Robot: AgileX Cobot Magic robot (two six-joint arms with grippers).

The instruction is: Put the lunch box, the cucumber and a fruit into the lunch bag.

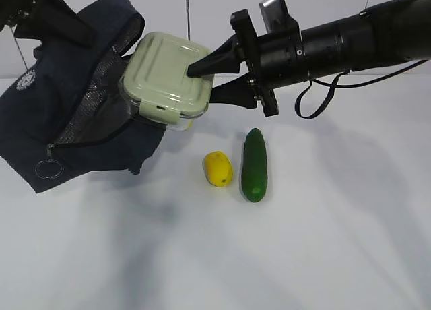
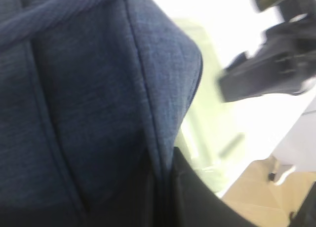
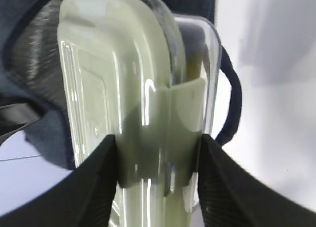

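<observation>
The lunch box is pinched by the right gripper at the lunch bag mouth; the left gripper's fingers are closed on the bag's upper edge.

Matte black tubular right arm, looping black cable, tapered ribbed black jaws

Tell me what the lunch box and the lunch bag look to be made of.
Lunch box: seemingly plastic, a glossy clear base under a pale green lid with a satin sheen, glints showing in the right wrist view. Lunch bag: matte dark navy woven fabric with visible weave; silvery quilted lining, probably foil-like.
</observation>
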